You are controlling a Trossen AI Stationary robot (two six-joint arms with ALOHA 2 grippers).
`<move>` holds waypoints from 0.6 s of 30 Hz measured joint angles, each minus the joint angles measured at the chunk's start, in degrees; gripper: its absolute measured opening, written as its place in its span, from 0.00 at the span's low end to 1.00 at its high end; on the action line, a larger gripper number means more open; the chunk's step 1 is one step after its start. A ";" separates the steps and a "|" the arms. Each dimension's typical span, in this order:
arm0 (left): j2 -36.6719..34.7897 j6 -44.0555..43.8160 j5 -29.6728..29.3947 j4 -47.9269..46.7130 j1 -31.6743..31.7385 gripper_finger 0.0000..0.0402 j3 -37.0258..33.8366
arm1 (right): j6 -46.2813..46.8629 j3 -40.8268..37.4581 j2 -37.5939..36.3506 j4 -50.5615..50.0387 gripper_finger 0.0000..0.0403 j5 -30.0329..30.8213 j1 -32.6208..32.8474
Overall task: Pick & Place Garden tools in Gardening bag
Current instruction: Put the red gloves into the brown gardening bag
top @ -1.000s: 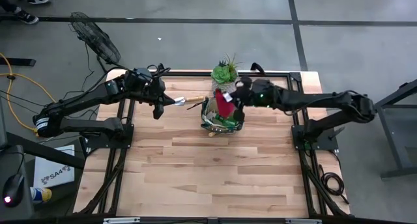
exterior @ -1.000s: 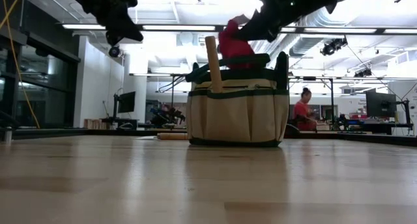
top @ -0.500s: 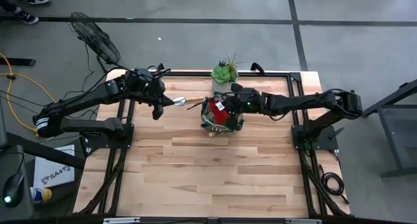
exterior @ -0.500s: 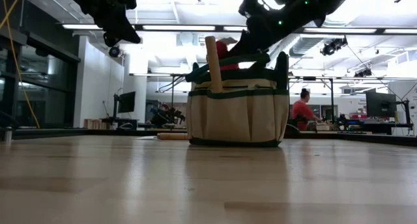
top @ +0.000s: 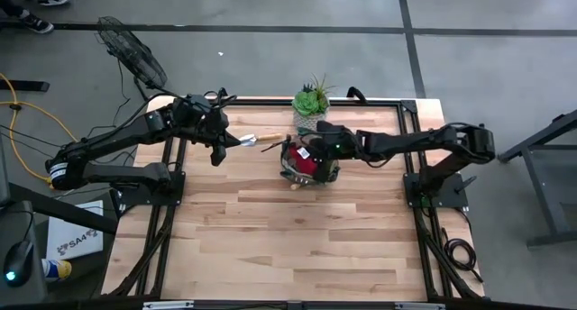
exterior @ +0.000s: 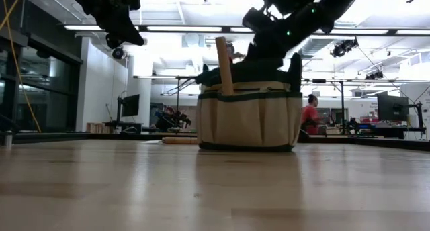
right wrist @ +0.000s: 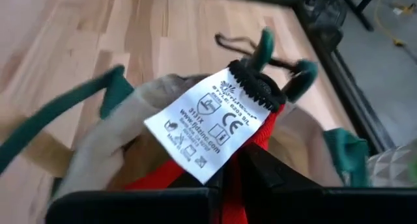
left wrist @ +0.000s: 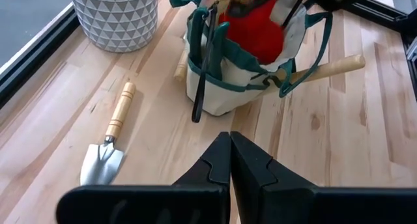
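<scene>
A: Report the position and state of the right hand (top: 311, 153).

B: It is lowered into the mouth of the gardening bag (top: 307, 163), which stands upright on the desk (top: 270, 229) near its far edge, centre. The fingers are closed tight on a red fabric item (right wrist: 264, 134), apparently a glove with a black cuff.

A: Any legible markings?

B: A white sewn-in label (right wrist: 210, 126) on the cuff carries a "CE" mark and a shield pictogram. Smaller print and icons are present but cannot be read. A sheet (top: 74, 243) on the floor to the left shows letters resembling "SA".

A: State of the left hand (top: 219, 153)?

B: Fully closed, holding nothing. It hangs above the desk to the left of the bag.

A: Which tools are outside the bag?

B: One trowel (left wrist: 108, 142) with a wooden handle and metal blade lies flat on the desk, left of the bag, between it and the left hand. A second wooden handle (left wrist: 328, 67) protrudes from the bag's near side. In the low view this wooden handle (exterior: 224, 65) stands up out of the bag.

A: Other items?

B: A green succulent (top: 310, 99) in a white patterned pot (left wrist: 116, 16) stands just beyond the bag. In the low view a person in red (exterior: 312, 114) sits in the room behind.
</scene>
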 joint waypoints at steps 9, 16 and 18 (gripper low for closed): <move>0.00 -0.01 0.02 -0.37 0.00 0.00 0.01 | 2.75 0.00 2.76 -0.46 0.05 0.17 0.11; 0.00 -0.03 0.02 -0.38 0.02 0.00 0.00 | 7.96 0.00 2.76 -0.50 0.12 0.21 0.09; 0.00 -0.03 0.04 -0.38 0.01 0.00 0.01 | 10.35 -0.01 2.55 -0.57 0.19 0.21 0.09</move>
